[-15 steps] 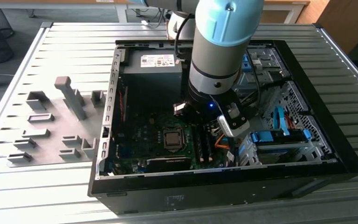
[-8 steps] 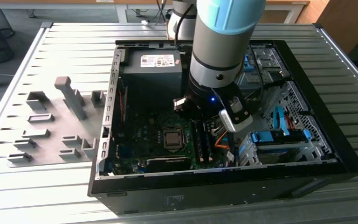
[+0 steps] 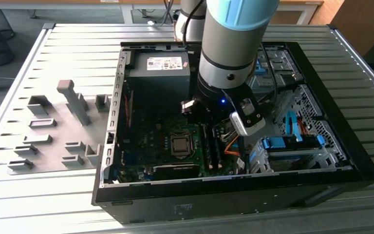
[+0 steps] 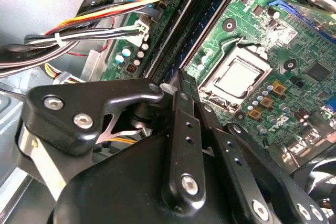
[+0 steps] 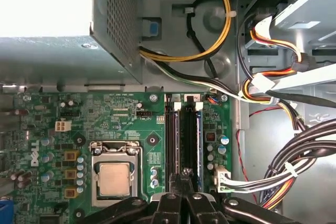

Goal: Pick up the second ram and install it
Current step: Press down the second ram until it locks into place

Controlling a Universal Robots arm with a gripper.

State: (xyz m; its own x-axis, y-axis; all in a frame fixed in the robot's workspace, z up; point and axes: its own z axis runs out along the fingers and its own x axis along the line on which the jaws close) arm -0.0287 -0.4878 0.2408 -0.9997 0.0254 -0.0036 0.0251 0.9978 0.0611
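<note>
My gripper (image 5: 185, 173) is shut, its black fingers pressed together with nothing visible between them. The tips stand right over the middle of the long black memory slots (image 5: 184, 140) on the green motherboard (image 5: 121, 114). In the second wrist view the fingertips (image 4: 178, 77) meet just above the same slots (image 4: 205, 19). The second ram is hidden. A thin blue strip (image 5: 198, 140) runs along one slot, and I cannot tell whether it is a board's edge. In the exterior view the arm (image 3: 229, 73) reaches down into the open computer case (image 3: 239, 192) above the slots (image 3: 211, 146).
The processor socket (image 5: 114, 178) lies beside the slots. The power supply (image 3: 161, 73) fills the case's far left corner. Cable bundles (image 5: 273, 98) and a drive cage with blue clips (image 3: 291, 144) crowd the other side. A grey plate of holder blocks (image 3: 50, 131) lies at the exterior view's left.
</note>
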